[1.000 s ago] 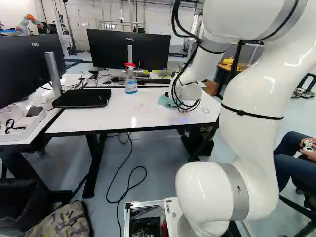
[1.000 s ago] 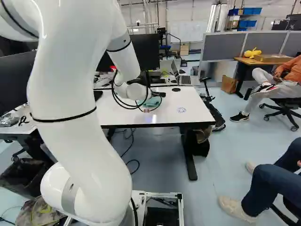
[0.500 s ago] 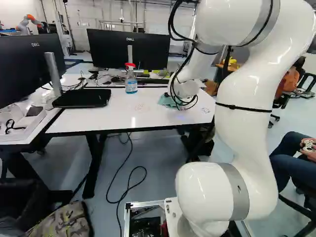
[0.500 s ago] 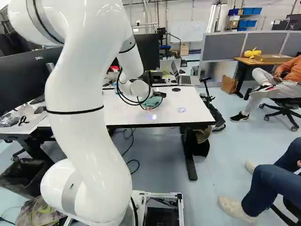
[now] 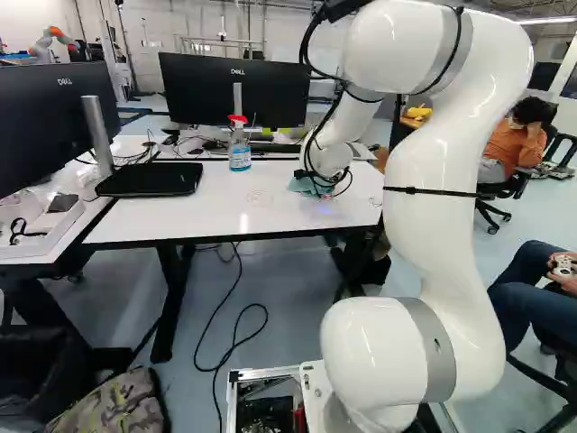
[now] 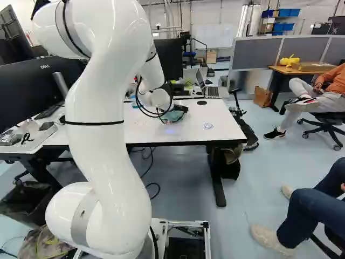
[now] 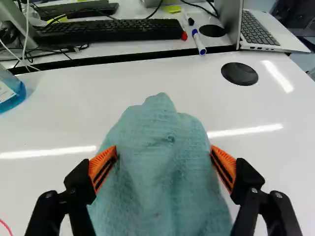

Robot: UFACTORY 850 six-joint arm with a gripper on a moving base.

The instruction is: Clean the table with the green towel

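Observation:
At the table's right part in the right base view, my gripper (image 6: 180,108) is low over the green towel (image 6: 173,116), partly covered by the wrist and cables. In the wrist view the gripper (image 7: 164,151) stands wide open, its orange pads (image 7: 227,164) over the two side edges of the rumpled towel (image 7: 160,182). The cloth bulges between and ahead of the fingers; no squeeze on it shows. A faint red scribble (image 5: 260,196) marks the white table (image 5: 198,221), and a blue scribble (image 6: 208,125) lies right of the towel.
A spray bottle (image 5: 239,149) stands left of the towel. Behind are a monitor (image 5: 203,90), a keyboard (image 7: 113,32), a marker (image 7: 199,42), a laptop (image 7: 266,32) and a round black disc (image 7: 239,73). Another robot (image 5: 52,41) is far back.
My arm has swung left in the left base view, carrying the wrist and gripper left over the towel. The base has not moved, and the towel shows no clear shift.

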